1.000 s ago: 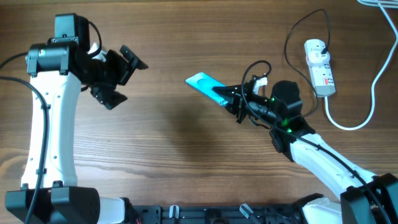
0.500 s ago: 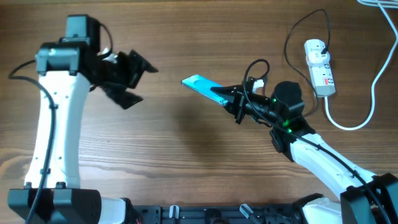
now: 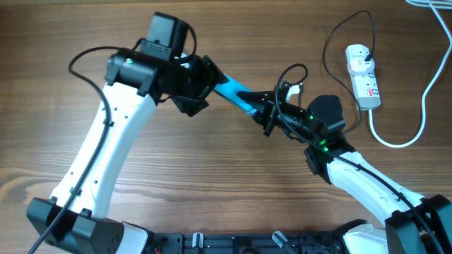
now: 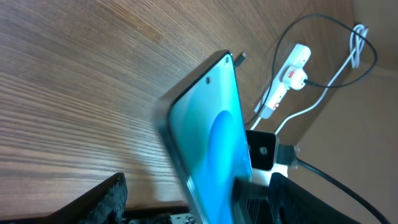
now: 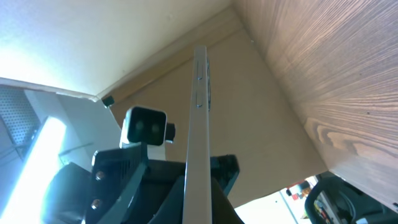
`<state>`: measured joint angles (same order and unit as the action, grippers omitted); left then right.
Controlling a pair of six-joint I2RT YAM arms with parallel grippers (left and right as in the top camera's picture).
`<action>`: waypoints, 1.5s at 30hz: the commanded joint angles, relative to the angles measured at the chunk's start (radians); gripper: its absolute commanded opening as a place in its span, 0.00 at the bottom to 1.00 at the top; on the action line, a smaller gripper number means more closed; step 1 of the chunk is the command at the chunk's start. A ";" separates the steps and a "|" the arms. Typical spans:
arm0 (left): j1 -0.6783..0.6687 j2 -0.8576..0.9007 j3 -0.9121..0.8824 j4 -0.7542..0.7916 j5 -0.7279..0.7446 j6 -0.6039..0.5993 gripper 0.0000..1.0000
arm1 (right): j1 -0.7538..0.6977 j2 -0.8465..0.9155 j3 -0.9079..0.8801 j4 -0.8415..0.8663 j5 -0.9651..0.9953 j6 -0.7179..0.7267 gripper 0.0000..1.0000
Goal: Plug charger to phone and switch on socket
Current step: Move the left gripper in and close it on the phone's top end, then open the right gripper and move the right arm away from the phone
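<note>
The phone (image 3: pixel 235 92) has a cyan-blue screen and is held tilted above the table. My right gripper (image 3: pixel 263 113) is shut on its near end; in the right wrist view the phone (image 5: pixel 198 106) stands edge-on between the jaws (image 5: pixel 199 171). My left gripper (image 3: pixel 200 83) is at the phone's far end, open. In the left wrist view its fingers (image 4: pixel 198 185) lie on either side of the phone (image 4: pixel 208 124) with a gap on the left. The charger (image 3: pixel 330 39), a thin black cable, runs from the socket (image 3: pixel 362 76) and loops beside my right wrist. The socket also shows in the left wrist view (image 4: pixel 283 84).
The socket's thick white cord (image 3: pixel 418 116) curves along the right edge of the table. A white part of the camera mount shows on my right gripper. Bare wood lies left and in front of the arms.
My left arm has swung right across the table, and its open gripper now straddles the phone's far end. My right gripper has shifted the phone slightly up.
</note>
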<state>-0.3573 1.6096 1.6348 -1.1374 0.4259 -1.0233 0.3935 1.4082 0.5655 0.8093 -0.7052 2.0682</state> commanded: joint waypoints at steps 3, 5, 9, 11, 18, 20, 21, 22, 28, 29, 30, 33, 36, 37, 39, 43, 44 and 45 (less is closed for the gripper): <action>-0.050 0.063 0.007 0.036 -0.069 -0.041 0.66 | 0.013 0.002 0.025 0.022 0.017 0.003 0.04; -0.066 0.090 0.007 0.055 -0.069 -0.042 0.61 | 0.013 0.002 0.025 0.025 0.017 0.004 0.05; -0.087 0.126 0.007 0.087 -0.074 -0.056 0.44 | 0.013 0.002 0.024 0.023 0.016 0.003 0.04; -0.087 0.133 0.006 0.088 -0.077 -0.059 0.39 | 0.013 0.002 0.024 0.023 0.016 0.003 0.04; -0.085 0.134 0.007 0.105 -0.079 -0.084 0.13 | 0.013 0.002 0.024 -0.002 0.017 0.004 0.04; -0.085 0.134 0.007 0.111 -0.079 -0.120 0.08 | 0.013 0.002 0.024 -0.002 0.017 0.004 0.04; -0.085 0.134 0.007 0.114 -0.080 -0.134 0.06 | 0.013 0.002 0.024 -0.002 0.017 0.004 0.04; -0.085 0.134 0.006 0.115 -0.079 -0.147 0.04 | 0.013 0.002 0.024 -0.002 0.017 0.003 0.05; -0.083 0.134 0.007 0.119 -0.079 -0.196 0.04 | 0.013 0.002 0.024 -0.003 0.017 0.004 0.04; -0.083 0.134 0.007 0.126 -0.079 -0.197 0.04 | 0.013 0.002 0.024 -0.003 0.017 0.003 0.04; -0.083 0.134 0.007 0.134 -0.079 -0.197 0.04 | 0.013 0.002 0.024 -0.002 0.017 0.003 0.05; -0.082 0.134 0.007 0.151 -0.079 -0.197 0.04 | 0.013 0.002 0.024 -0.002 0.017 0.003 0.12; -0.068 0.134 0.007 0.151 -0.080 -0.196 0.04 | 0.013 0.002 0.024 -0.002 0.016 0.003 0.20; -0.056 0.134 0.007 0.151 -0.079 -0.189 0.04 | 0.013 0.002 0.024 -0.002 0.016 0.003 0.23; -0.023 0.134 0.007 0.150 -0.079 -0.170 0.04 | 0.013 0.002 0.024 -0.002 0.014 0.003 0.30; 0.074 0.133 0.007 0.132 -0.076 -0.056 0.04 | 0.013 0.002 0.024 -0.023 0.002 -0.030 0.52; 0.097 0.133 0.007 0.121 -0.075 -0.030 0.04 | 0.013 0.002 0.024 -0.047 0.007 -0.069 0.60; 0.127 0.133 0.007 0.101 -0.075 0.003 0.04 | 0.013 0.002 0.024 -0.097 0.035 -0.143 0.66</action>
<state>-0.3111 1.7370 1.6421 -1.0073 0.3687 -1.1450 0.4053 1.4101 0.5732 0.7731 -0.6807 2.0609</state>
